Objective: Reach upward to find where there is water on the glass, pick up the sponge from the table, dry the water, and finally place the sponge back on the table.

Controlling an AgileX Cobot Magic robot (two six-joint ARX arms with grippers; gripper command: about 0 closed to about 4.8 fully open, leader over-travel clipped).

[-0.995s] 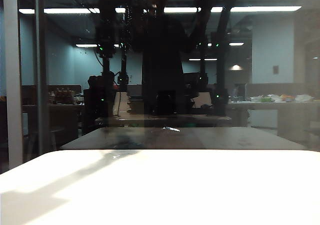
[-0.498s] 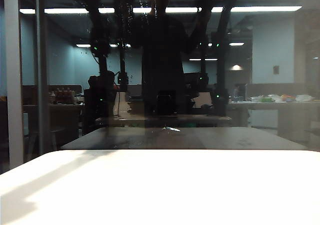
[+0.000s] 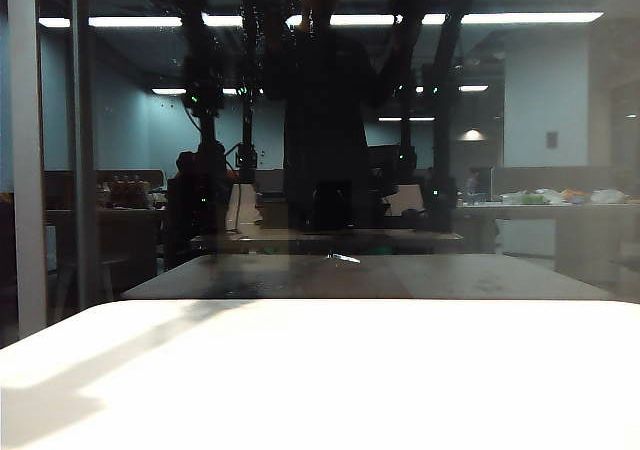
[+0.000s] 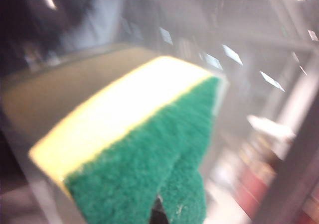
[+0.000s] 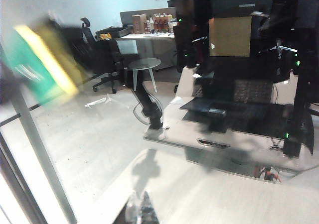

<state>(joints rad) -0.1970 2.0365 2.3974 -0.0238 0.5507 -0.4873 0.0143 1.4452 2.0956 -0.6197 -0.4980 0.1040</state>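
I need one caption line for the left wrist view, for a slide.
Left gripper, shut on the sponge, holds its yellow foam against the glass.

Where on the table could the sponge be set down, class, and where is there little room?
The white table shows bare right across, from the glass at its far edge to the near edge. It is crowded up at the pane: the left end effector, shut on the sponge, is beside the glass.

place: office/lab | cues: ceiling light strips point(image 3: 520, 17), office chair point(image 5: 107, 59), desks point(image 5: 149, 35)
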